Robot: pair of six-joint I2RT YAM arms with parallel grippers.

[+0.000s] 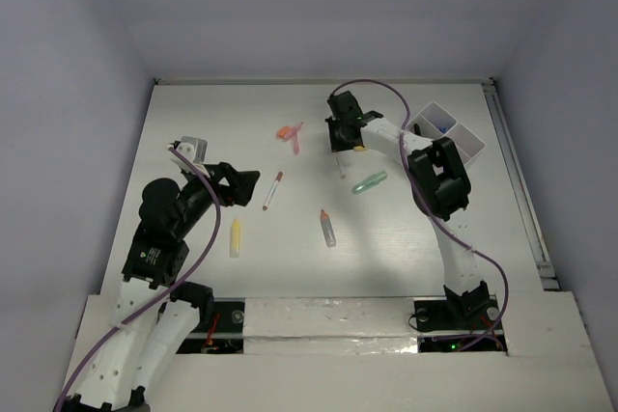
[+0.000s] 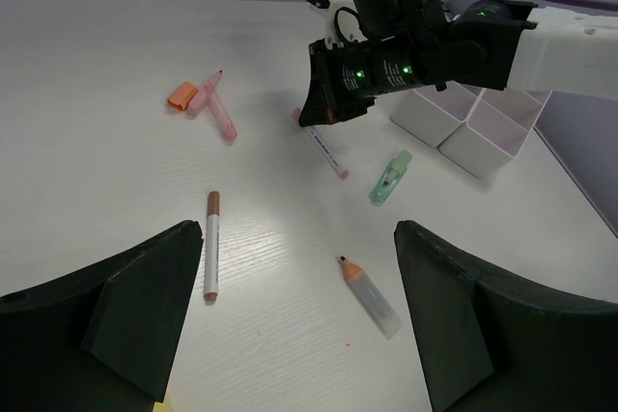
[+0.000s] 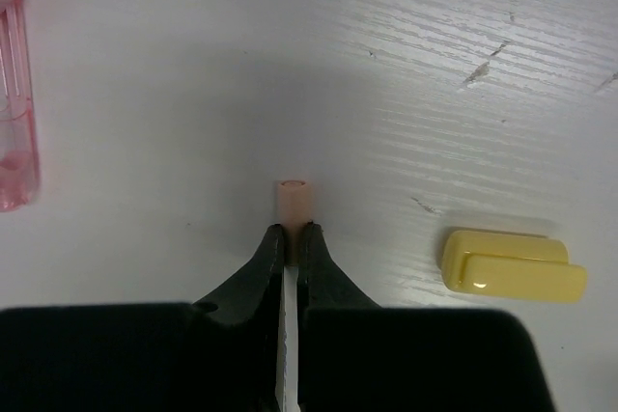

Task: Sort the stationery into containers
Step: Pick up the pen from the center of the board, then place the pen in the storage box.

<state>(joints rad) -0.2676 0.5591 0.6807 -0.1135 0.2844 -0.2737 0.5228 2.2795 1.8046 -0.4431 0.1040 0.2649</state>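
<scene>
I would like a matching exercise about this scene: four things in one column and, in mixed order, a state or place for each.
1 left gripper
2 right gripper
3 green clip
4 yellow tube

a shut on thin pen
b lying beside left arm
c open, holding nothing
d lying near white tray

Pairs: 1-c, 2-a, 3-d, 4-b

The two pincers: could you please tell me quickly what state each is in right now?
Left pincer: open, holding nothing.
Right pincer: closed on the peach end of a thin pen.
</scene>
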